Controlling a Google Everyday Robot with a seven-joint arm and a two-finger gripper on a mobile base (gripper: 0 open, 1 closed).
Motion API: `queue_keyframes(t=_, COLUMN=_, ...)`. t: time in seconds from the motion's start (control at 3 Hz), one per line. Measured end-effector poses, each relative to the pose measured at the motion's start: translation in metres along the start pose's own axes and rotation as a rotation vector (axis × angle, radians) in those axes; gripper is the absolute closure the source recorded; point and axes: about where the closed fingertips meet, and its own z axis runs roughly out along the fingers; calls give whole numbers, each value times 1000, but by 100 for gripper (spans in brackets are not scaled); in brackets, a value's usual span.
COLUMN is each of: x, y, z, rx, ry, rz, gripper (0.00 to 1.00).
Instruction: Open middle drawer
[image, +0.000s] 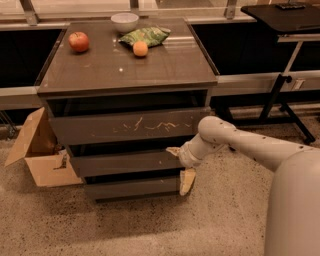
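The arm (250, 145) is smooth, off-white and tubular, dotted with small dark specks. Its gripper (181, 165), at the middle drawer's (120, 164) right end, has tan, spread fingers.
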Motion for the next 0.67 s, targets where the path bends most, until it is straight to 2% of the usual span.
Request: queue_keyframes(t=0.67, x=30, y=-45, z=28, rx=43, ry=63, rz=-90, gripper=0)
